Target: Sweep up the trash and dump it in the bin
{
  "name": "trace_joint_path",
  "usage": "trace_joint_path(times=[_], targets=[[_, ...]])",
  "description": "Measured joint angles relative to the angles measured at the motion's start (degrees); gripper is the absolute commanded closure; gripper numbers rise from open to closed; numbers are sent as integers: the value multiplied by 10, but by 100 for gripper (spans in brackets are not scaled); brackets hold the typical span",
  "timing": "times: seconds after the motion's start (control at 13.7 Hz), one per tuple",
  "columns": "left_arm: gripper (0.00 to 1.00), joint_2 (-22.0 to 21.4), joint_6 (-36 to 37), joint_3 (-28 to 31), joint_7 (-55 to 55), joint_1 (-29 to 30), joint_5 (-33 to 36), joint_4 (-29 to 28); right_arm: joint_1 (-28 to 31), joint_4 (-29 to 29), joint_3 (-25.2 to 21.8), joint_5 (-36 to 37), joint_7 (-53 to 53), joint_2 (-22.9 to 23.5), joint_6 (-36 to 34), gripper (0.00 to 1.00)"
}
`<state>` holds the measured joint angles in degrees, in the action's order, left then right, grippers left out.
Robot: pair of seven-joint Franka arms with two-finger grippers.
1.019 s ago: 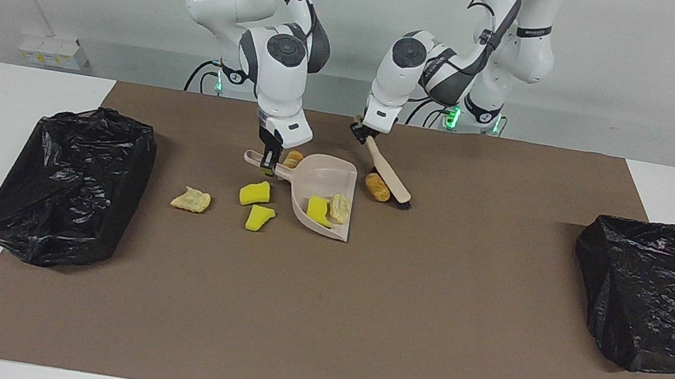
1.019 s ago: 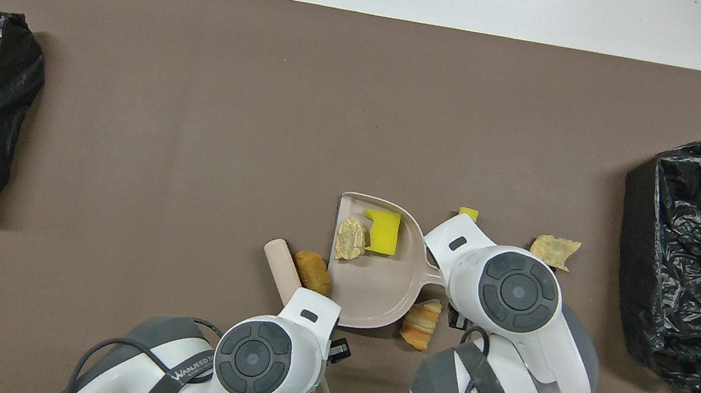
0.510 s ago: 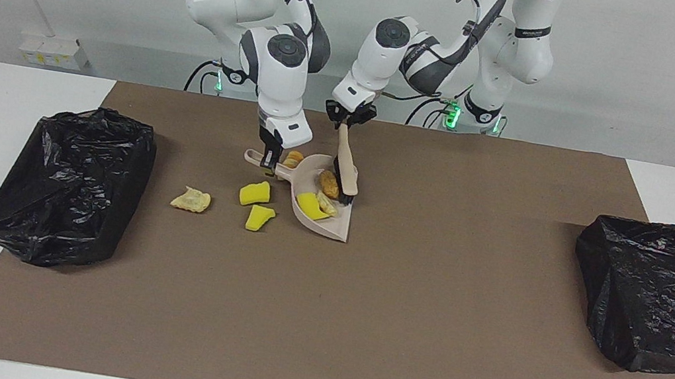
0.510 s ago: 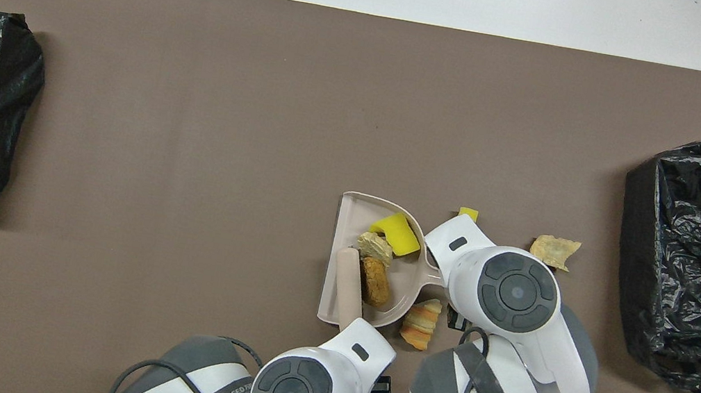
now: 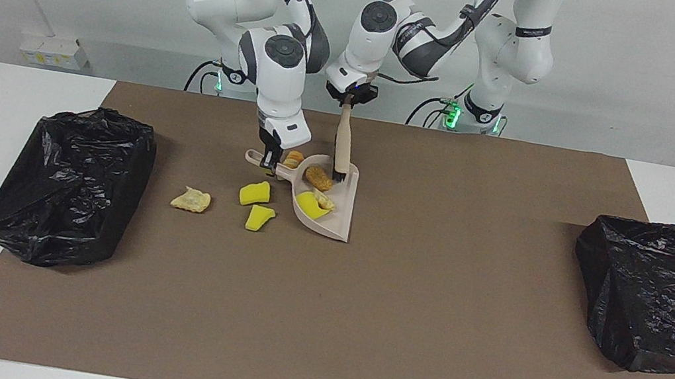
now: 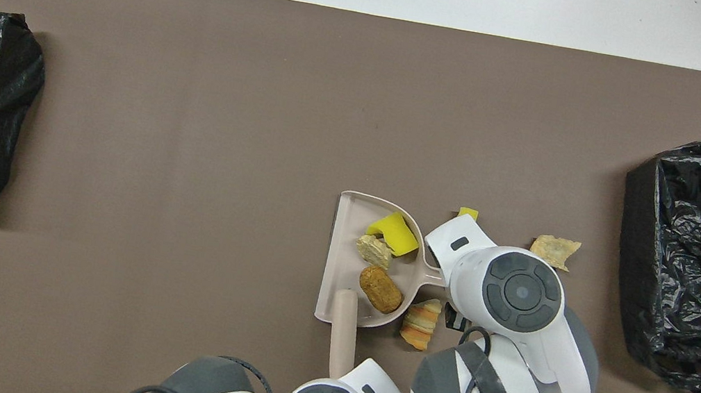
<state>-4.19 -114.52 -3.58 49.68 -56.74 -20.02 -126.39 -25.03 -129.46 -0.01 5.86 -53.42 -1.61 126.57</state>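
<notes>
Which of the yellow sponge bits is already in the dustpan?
The yellow chunk lying in the dustpan beside two brown scraps. The other two yellow chunks lie on the brown mat, toward the right arm's end.

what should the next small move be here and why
Probably move the brush, held by the left gripper, away to the left and set it down on the mat. Three scraps already sit in the pan, which the right gripper holds by its handle, while two yellow chunks and a tan scrap lie outside.
</notes>
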Motion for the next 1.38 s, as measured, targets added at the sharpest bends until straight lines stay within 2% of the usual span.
trace_joint_path(times=[0.29,0.44,0.8,1.02,1.38], targets=[[100,-19,86,-7,18,1,3,0,8,-1,0,-19,-35,-3,19,100],[100,-47,130,-3,22,13,29,0,20,-1,0,-42,-80,-13,31,100],[100,-145,237,2,21,119,124,-1,73,-1,-3,-144,-225,-34,31,100],[100,-161,231,4,-13,188,150,-8,112,7,-5,-196,-293,-37,20,100],[100,-163,158,7,-130,244,151,-67,175,90,-7,-201,-339,-36,-113,100]])
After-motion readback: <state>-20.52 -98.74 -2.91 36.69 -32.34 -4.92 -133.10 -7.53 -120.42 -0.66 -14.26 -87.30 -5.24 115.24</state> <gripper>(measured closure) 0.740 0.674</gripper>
